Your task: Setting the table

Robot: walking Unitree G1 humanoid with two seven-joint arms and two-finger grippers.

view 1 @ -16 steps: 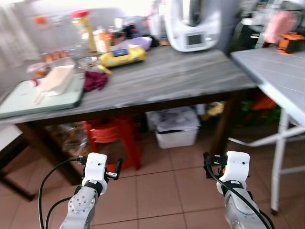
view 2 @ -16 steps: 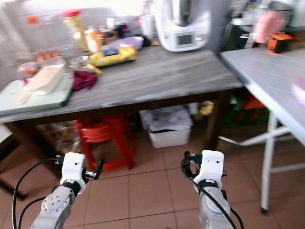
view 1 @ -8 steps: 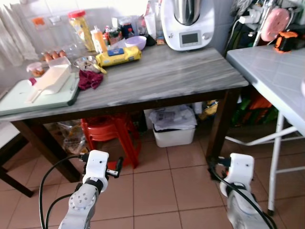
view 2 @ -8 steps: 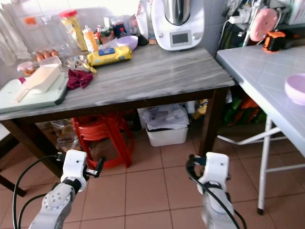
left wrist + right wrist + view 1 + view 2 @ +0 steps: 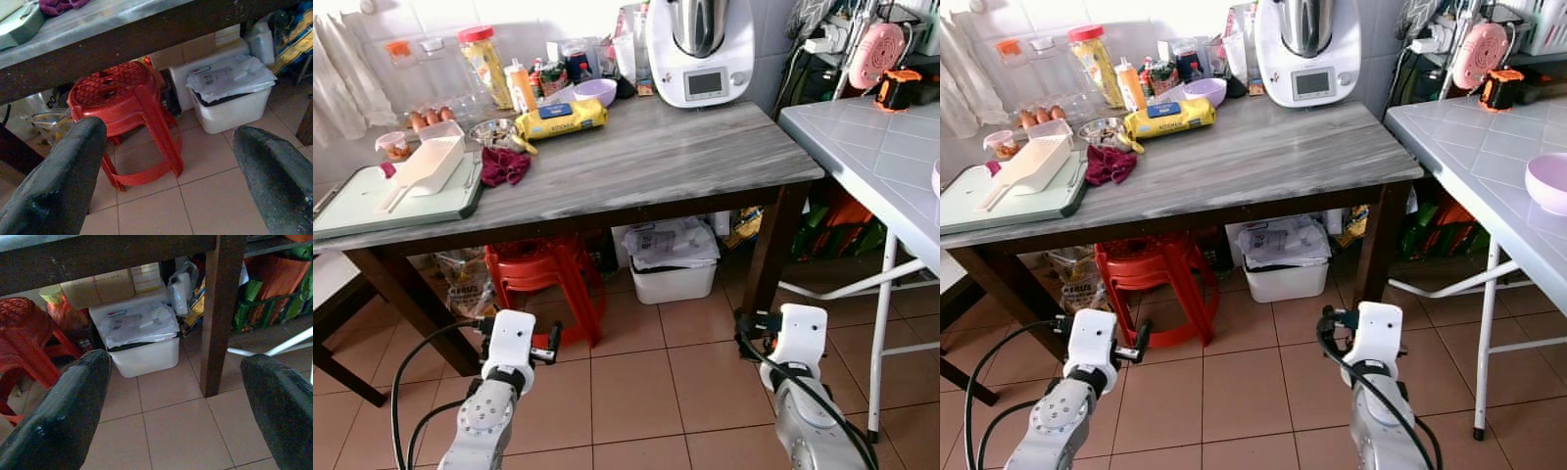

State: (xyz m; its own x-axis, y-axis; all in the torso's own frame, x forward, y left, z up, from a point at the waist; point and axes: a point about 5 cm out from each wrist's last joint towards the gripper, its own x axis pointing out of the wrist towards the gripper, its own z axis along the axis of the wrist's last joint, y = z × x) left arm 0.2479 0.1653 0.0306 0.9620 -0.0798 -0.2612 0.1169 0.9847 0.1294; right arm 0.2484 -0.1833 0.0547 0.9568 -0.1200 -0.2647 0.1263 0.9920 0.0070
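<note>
Grey-topped wooden table (image 5: pixel 636 157) spans the upper half of the left eye view, carrying a green tray (image 5: pixel 372 201) at the left, a maroon cloth (image 5: pixel 504 164), a yellow packet (image 5: pixel 560 117) and a white kitchen machine (image 5: pixel 700 49).

In the right eye view, a pink bowl (image 5: pixel 1549 182) sits at the right edge on a tiled table (image 5: pixel 1489 147).

Between the wide-apart fingers of the left gripper (image 5: pixel 166 176), the left wrist view shows a red stool (image 5: pixel 124 105).

Equally spread and empty, the right gripper (image 5: pixel 171 411) frames a white bin (image 5: pixel 142 350) in the right wrist view.
</note>
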